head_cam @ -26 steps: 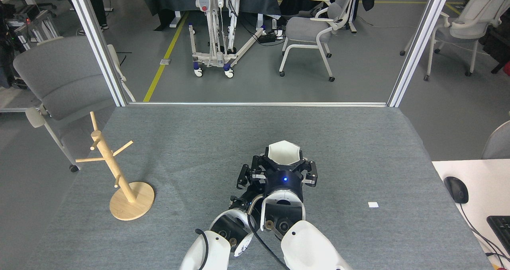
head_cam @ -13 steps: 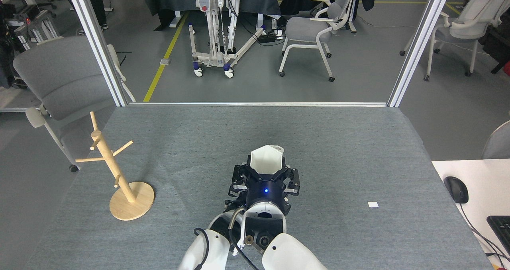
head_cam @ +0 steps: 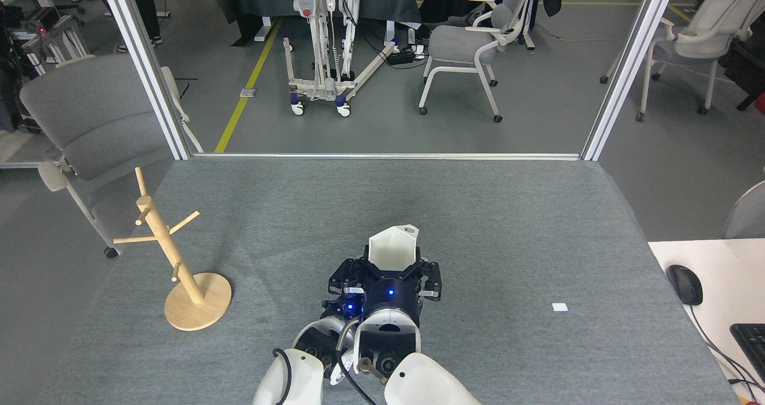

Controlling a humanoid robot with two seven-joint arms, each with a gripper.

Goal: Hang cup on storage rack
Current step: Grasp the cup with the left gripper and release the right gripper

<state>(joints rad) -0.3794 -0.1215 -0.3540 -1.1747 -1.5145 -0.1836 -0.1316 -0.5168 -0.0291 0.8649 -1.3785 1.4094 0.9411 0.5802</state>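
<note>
The white faceted cup (head_cam: 391, 248) is held above the grey table near the front centre, mouth facing me, its tab handle with a round hole at the upper right. My right gripper (head_cam: 389, 269) is shut on the cup, black fingers on both sides of its body. My left gripper (head_cam: 342, 302) is dark and mostly hidden behind and left of the right wrist; its fingers are not readable. The storage rack (head_cam: 170, 251), a light wooden mug tree with a round base and bare pegs, stands at the table's left edge, well left of the cup.
A small white tag (head_cam: 560, 307) lies on the grey table (head_cam: 478, 214) to the right. A white side table carries a mouse (head_cam: 684, 284) and a keyboard (head_cam: 750, 340). A grey chair (head_cam: 89, 124) stands behind the rack. Metal posts frame the far edge.
My right gripper has carried the cup left and nearer to me. The cup has turned, so its tab handle now shows at the upper right. The rack has not moved.
</note>
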